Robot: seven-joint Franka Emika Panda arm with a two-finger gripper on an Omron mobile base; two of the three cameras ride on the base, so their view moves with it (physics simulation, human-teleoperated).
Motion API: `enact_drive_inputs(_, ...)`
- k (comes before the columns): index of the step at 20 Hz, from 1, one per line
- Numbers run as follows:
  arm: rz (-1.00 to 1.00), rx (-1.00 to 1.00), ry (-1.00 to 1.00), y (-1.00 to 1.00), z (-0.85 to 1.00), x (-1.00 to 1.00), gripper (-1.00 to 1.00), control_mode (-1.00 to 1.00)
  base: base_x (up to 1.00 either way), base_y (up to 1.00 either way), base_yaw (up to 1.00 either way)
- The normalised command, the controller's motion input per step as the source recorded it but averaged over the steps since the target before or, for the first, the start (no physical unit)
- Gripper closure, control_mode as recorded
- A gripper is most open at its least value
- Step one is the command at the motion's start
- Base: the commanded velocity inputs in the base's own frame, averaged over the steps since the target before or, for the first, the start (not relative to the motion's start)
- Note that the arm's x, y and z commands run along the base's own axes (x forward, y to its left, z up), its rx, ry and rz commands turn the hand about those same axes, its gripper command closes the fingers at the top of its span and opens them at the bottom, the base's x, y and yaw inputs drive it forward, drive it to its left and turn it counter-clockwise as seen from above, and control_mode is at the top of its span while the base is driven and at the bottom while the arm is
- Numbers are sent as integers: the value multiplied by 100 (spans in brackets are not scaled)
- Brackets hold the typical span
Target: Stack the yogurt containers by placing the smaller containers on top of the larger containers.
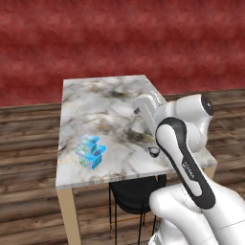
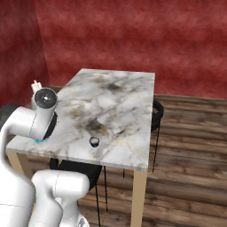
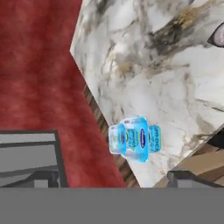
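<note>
On the marble-topped table (image 1: 103, 103), the small light-blue tub (image 1: 88, 143) already sits atop the big blue-topped white tub (image 1: 92, 157) at nine o'clock. The tiny dark cup (image 1: 154, 152) at three o'clock remains unstacked. The gripper (image 1: 145, 106) hangs wide open, empty.

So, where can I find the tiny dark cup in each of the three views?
Left base view: the tiny dark cup stands near the marble table's front edge, right of centre, close beside the arm.
Right base view: the cup is left of centre, near the front edge.
Hand view: the cup is cut off by the right edge, near the top.
Shared landmark: the dark smudge in the marble, next to the cup.
</note>
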Motion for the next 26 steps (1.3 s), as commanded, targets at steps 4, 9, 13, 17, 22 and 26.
enact_drive_inputs(4,0,0,43,-38,54,-45,-100,-100,0,0,0)
enact_drive_inputs(9,2,-3,46,-19,17,-23,-100,-100,0,0,0)
enact_drive_inputs(13,13,-6,39,-6,0,0,-100,-100,0,0,0)
enact_drive_inputs(17,21,-10,33,0,0,0,-100,-100,0,0,0)
enact_drive_inputs(22,26,-11,18,-2,0,0,-100,-100,0,0,0)
enact_drive_inputs(26,26,-7,1,-7,0,-6,-100,-100,0,0,0)
